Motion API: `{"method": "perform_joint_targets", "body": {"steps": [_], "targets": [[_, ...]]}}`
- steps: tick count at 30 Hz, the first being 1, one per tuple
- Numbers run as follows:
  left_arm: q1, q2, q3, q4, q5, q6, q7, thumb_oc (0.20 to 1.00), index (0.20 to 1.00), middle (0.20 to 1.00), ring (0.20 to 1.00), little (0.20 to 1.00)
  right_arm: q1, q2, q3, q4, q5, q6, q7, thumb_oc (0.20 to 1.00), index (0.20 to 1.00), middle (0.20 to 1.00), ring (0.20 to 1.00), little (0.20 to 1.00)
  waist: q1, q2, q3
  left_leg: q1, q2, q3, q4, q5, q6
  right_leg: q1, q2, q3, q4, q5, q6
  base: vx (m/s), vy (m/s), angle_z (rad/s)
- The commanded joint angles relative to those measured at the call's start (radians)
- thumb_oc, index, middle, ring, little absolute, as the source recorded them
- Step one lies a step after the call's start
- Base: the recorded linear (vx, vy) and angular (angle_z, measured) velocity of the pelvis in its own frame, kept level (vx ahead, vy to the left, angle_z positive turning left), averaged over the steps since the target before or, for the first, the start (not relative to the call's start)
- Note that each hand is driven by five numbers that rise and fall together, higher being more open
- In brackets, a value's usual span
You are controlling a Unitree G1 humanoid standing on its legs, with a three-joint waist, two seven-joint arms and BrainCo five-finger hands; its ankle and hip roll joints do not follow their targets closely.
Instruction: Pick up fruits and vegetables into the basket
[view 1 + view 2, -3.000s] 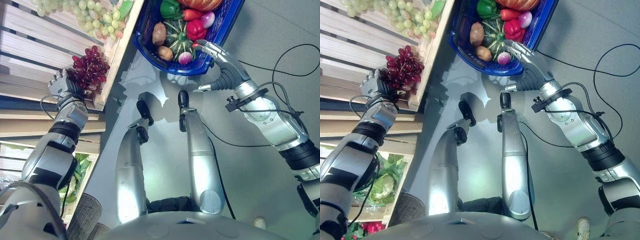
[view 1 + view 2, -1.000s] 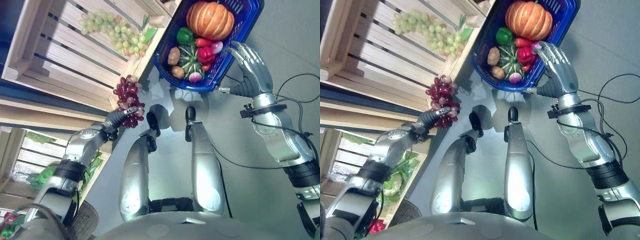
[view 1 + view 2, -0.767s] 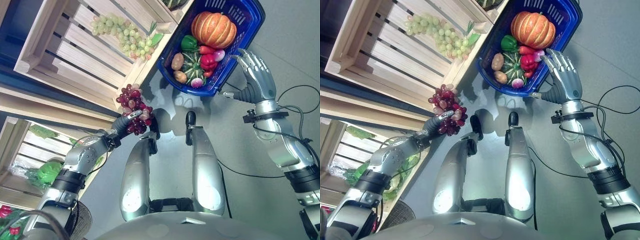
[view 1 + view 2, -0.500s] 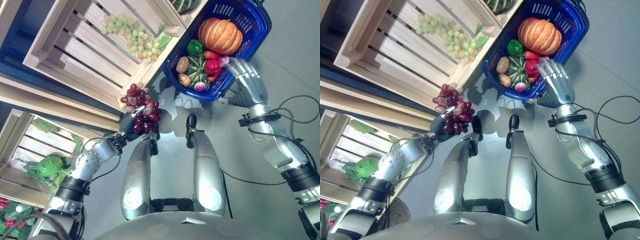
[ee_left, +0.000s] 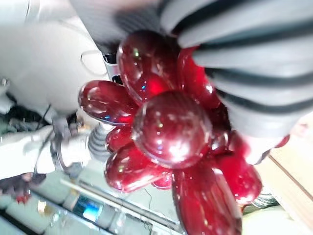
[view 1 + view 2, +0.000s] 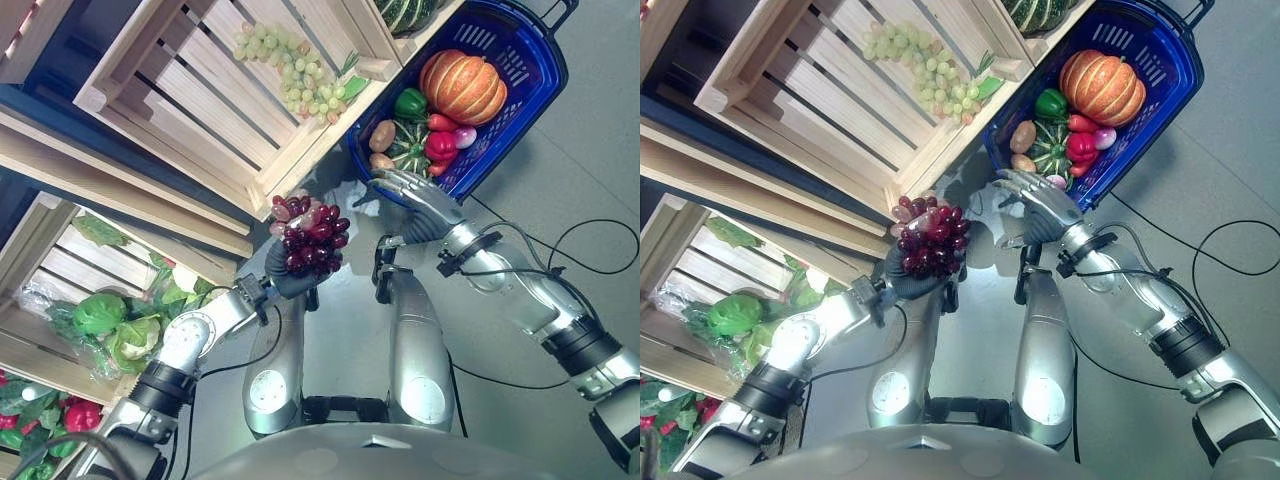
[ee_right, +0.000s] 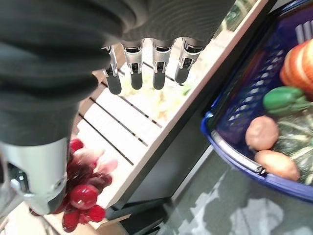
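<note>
My left hand point(image 6: 280, 282) is shut on a bunch of red grapes point(image 6: 310, 243) and holds it in the air below the wooden crate's corner. Up close, the red grapes point(image 5: 171, 132) sit under the hand's dark cover. My right hand point(image 6: 412, 198) is open with straight fingers point(image 7: 146, 68), just right of the grapes and at the near end of the blue basket point(image 6: 532, 92). The basket holds a pumpkin point(image 6: 463, 87), a green pepper point(image 6: 408, 102), a red pepper point(image 6: 440, 145), a striped squash point(image 6: 408, 152) and two potatoes point(image 6: 382, 135).
A slatted wooden crate point(image 6: 180, 90) with green grapes point(image 6: 295, 70) stands on the upper shelf, left of the basket. A lower crate at the left holds leafy greens point(image 6: 100, 315). Grey floor lies to the right.
My left hand has carried the red grapes away from the crate's edge, rightwards towards the basket. My right hand has left the basket's right rim and swung left near the grapes. The camera has shifted.
</note>
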Motion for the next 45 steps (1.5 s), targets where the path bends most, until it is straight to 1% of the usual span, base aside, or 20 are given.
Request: {"method": "perform_joint_targets", "body": {"steps": [1,4,7,9,13,14,18,21,22,26,31,35,36,39,40,41,42,45], "targets": [[0.039,-0.025,-0.05,-0.114,-0.113,0.007,-0.046,0.2,0.2,0.2,0.2,0.2,-0.051,0.023,0.057,-0.016,0.088,-0.09,0.001,1.0,1.0,1.0,1.0,1.0,-0.01,-0.046,-0.046,0.032,-0.068,0.082,0.058,-0.148,0.072,0.045,0.041,0.019,-0.124,0.069,0.077,0.0,0.0,0.0],[0.032,-0.045,-0.08,-0.102,-0.113,0.028,-0.084,0.2,0.2,0.2,0.2,0.2,-0.058,0.043,0.081,-0.015,0.112,-0.109,-0.016,1.0,1.0,1.0,1.0,1.0,-0.012,-0.048,-0.046,0.033,-0.067,0.082,0.055,-0.148,0.072,0.043,0.043,0.024,-0.125,0.069,0.076,0.0,0.0,0.0],[0.025,-0.059,-0.099,-0.097,-0.113,0.036,-0.118,0.2,0.2,0.2,0.2,0.2,-0.064,0.056,0.093,-0.013,0.13,-0.126,-0.03,1.0,1.0,1.0,1.0,1.0,-0.014,-0.049,-0.046,0.031,-0.068,0.081,0.054,-0.148,0.072,0.041,0.043,0.024,-0.126,0.07,0.075,0.0,0.0,0.0],[0.017,-0.074,-0.125,-0.088,-0.113,0.06,-0.158,0.2,0.2,0.2,0.2,0.2,-0.068,0.077,0.109,-0.011,0.137,-0.147,-0.044,1.0,1.0,1.0,1.0,1.0,-0.016,-0.048,-0.046,0.032,-0.069,0.081,0.05,-0.148,0.072,0.039,0.043,0.026,-0.126,0.069,0.075,0.0,0.0,0.0],[0.001,-0.106,-0.16,-0.058,-0.113,0.064,-0.213,0.2,0.2,0.2,0.2,0.2,-0.085,0.108,0.14,0.01,0.142,-0.169,-0.071,1.0,1.0,1.0,1.0,1.0,-0.02,-0.045,-0.046,0.032,-0.07,0.08,0.05,-0.151,0.071,0.038,0.04,0.025,-0.13,0.069,0.074,0.0,0.0,0.0],[-0.002,-0.125,-0.172,-0.035,-0.113,0.075,-0.237,0.2,0.2,0.2,0.2,0.2,-0.092,0.134,0.157,0.028,0.142,-0.177,-0.082,1.0,1.0,1.0,1.0,1.0,-0.02,-0.043,-0.046,0.035,-0.071,0.08,0.047,-0.152,0.069,0.04,0.039,0.024,-0.129,0.066,0.073,0.0,0.0,0.0],[-0.01,-0.152,-0.186,-0.001,-0.113,0.094,-0.274,0.2,0.2,0.2,0.2,0.2,-0.107,0.167,0.184,0.046,0.166,-0.189,-0.079,1.0,1.0,1.0,1.0,1.0,-0.02,-0.04,-0.046,0.038,-0.071,0.079,0.048,-0.154,0.065,0.041,0.035,0.021,-0.127,0.063,0.073,0.0,0.0,0.0],[-0.018,-0.165,-0.192,0.017,-0.113,0.127,-0.3,0.2,0.2,0.2,0.2,0.2,-0.116,0.187,0.195,0.047,0.197,-0.199,-0.067,1.0,1.0,1.0,1.0,1.0,-0.018,-0.04,-0.046,0.042,-0.072,0.077,0.048,-0.155,0.062,0.045,0.032,0.018,-0.127,0.061,0.073,0.0,0.0,0.0],[-0.025,-0.18,-0.205,0.027,-0.113,0.151,-0.317,0.2,0.2,0.2,0.2,0.2,-0.122,0.208,0.21,0.05,0.202,-0.201,-0.069,1.0,1.0,1.0,1.0,1.0,-0.017,-0.04,-0.046,0.046,-0.071,0.075,0.047,-0.156,0.06,0.049,0.029,0.014,-0.125,0.059,0.073,0.0,0.0,0.0],[-0.042,-0.198,-0.216,0.043,-0.113,0.188,-0.337,0.2,0.2,0.2,0.2,0.2,-0.131,0.24,0.228,0.063,0.222,-0.216,-0.051,1.0,1.0,1.0,1.0,1.0,-0.014,-0.04,-0.046,0.049,-0.071,0.072,0.048,-0.158,0.058,0.051,0.025,0.01,-0.122,0.056,0.073,0.0,0.0,0.0],[-0.067,-0.218,-0.232,0.052,-0.113,0.221,-0.332,0.2,0.2,0.2,0.2,0.2,-0.151,0.277,0.26,0.07,0.248,-0.229,0.002,1.0,1.0,1.0,1.0,1.0,-0.009,-0.042,-0.046,0.049,-0.073,0.065,0.049,-0.161,0.056,0.052,0.021,0.003,-0.121,0.055,0.076,0.0,-0.006,0.0],[-0.076,-0.23,-0.24,0.065,-0.113,0.23,-0.335,0.2,0.2,0.2,0.2,0.2,-0.169,0.294,0.28,0.083,0.264,-0.219,0.006,1.0,1.0,1.0,1.0,1.0,-0.005,-0.046,-0.046,0.05,-0.072,0.064,0.05,-0.164,0.056,0.05,0.02,0.003,-0.116,0.053,0.078,0.0,-0.01,0.0],[-0.082,-0.237,-0.248,0.07,-0.113,0.225,-0.336,0.2,0.2,0.2,0.2,0.2,-0.179,0.304,0.288,0.096,0.278,-0.218,-0.004,1.0,1.0,1.0,1.0,1.0,-0.002,-0.048,-0.046,0.049,-0.071,0.063,0.054,-0.166,0.055,0.05,0.019,0.002,-0.115,0.054,0.079,0.0,-0.037,0.02],[-0.093,-0.25,-0.258,0.08,-0.113,0.213,-0.357,0.2,0.2,0.2,0.2,0.2,-0.192,0.326,0.292,0.116,0.32,-0.216,0.014,1.0,1.0,1.0,1.0,1.0,0.001,-0.052,-0.046,0.048,-0.07,0.062,0.054,-0.167,0.054,0.049,0.019,0.0,-0.113,0.054,0.081,0.0,-0.014,0.01],[-0.096,-0.253,-0.259,0.08,-0.113,0.211,-0.358,0.2,0.2,0.2,0.2,0.2,-0.194,0.33,0.292,0.118,0.325,-0.216,0.022,0.881,0.881,0.881,0.881,0.881,0.001,-0.053,-0.046,0.048,-0.07,0.061,0.055,-0.169,0.054,0.048,0.019,0.0,-0.112,0.053,0.081,0.0,0.0,0.0],[-0.099,-0.259,-0.261,0.08,-0.113,0.204,-0.359,0.2,0.2,0.2,0.2,0.2,-0.198,0.339,0.292,0.124,0.337,-0.216,0.041,0.476,0.476,0.476,0.476,0.476,0.002,-0.054,-0.046,0.047,-0.07,0.06,0.055,-0.169,0.054,0.048,0.02,0.0,-0.111,0.053,0.081,0.0,0.0,0.0],[-0.103,-0.261,-0.265,0.078,-0.113,0.199,-0.356,0.2,0.2,0.2,0.2,0.2,-0.2,0.346,0.293,0.126,0.353,-0.222,0.058,0.2,0.2,0.2,0.2,0.2,0.003,-0.055,-0.046,0.046,-0.071,0.059,0.056,-0.169,0.054,0.047,0.02,-0.001,-0.111,0.053,0.082,0.0,0.0,0.0],[-0.108,-0.272,-0.27,0.079,-0.113,0.191,-0.341,0.2,0.2,0.2,0.2,0.2,-0.208,0.36,0.293,0.136,0.37,-0.23,0.088,0.2,0.2,0.2,0.2,0.2,0.006,-0.057,-0.046,0.052,-0.071,0.058,0.052,-0.168,0.054,0.052,0.02,-0.002,-0.113,0.053,0.082,0.0,0.0,0.0]]}}
